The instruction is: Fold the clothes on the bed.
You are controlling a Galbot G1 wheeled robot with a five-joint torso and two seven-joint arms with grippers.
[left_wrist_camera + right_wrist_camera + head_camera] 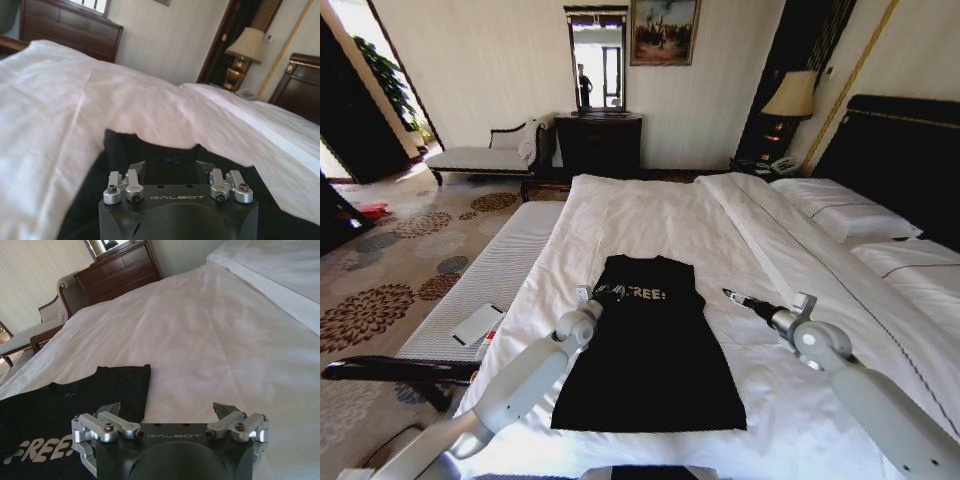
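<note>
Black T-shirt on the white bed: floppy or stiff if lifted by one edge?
Probably floppy: the black sleeveless T-shirt with white lettering lies flat, following the white sheet. Likely light, a thin single layer. It may drag and bunch rather than slide. The left gripper is at its chest, the right gripper beside it.

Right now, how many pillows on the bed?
2 visible: one pillow by the headboard, a second pillow beside it, nearer the robot. More may be hidden past the frame edge.
</note>
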